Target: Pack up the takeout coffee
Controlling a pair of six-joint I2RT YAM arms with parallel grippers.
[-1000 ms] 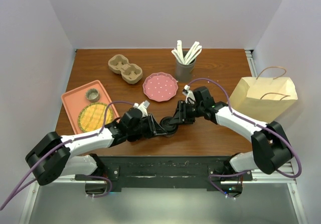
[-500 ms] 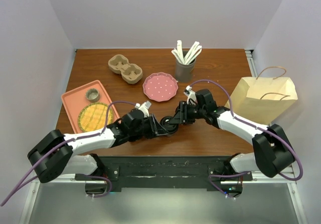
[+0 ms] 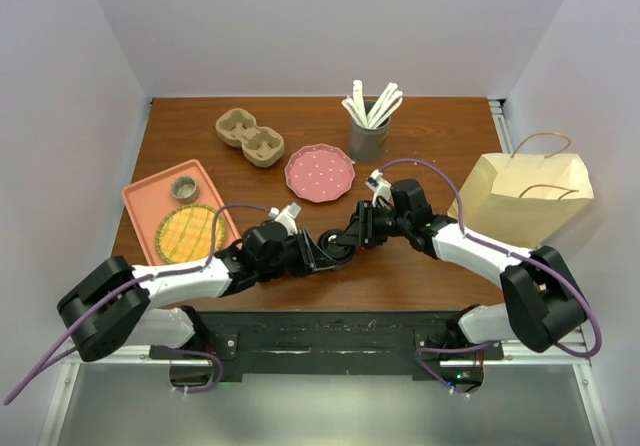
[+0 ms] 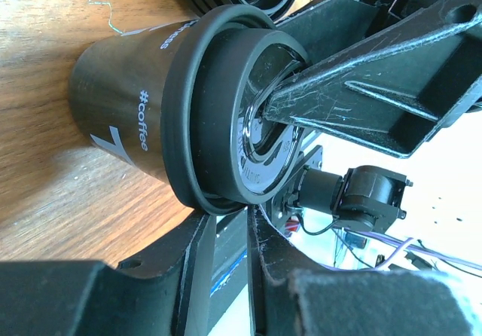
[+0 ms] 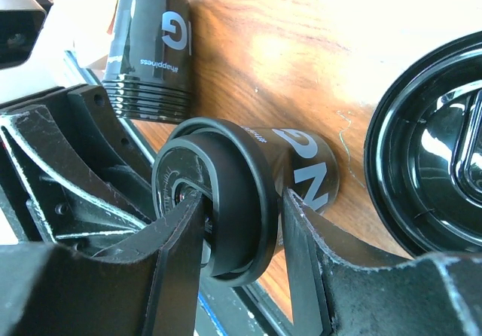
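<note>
A black takeout coffee cup (image 4: 120, 102) with white print stands on the table, its black lid (image 4: 203, 110) on top. It sits between both grippers in the top view (image 3: 330, 247). My right gripper (image 5: 241, 200) is shut on the lid (image 5: 248, 223): one finger lies in the lid's top recess, the other presses the cup wall (image 5: 309, 163) under the rim. My left gripper (image 4: 232, 217) is nearly shut, its tips gripping the lid's rim from the near side. The brown paper bag (image 3: 525, 196) stands at the right. The pulp cup carrier (image 3: 250, 136) lies at the back left.
A second black cup (image 5: 151, 50) stands upside down nearby and a loose black lid (image 5: 437, 148) lies beside the held cup. A pink plate (image 3: 319, 173), a grey holder of stirrers (image 3: 368, 134) and a pink tray (image 3: 150, 201) with a yellow coaster stand farther back.
Both grippers and the cup between them have barely moved. The grips look the same.
</note>
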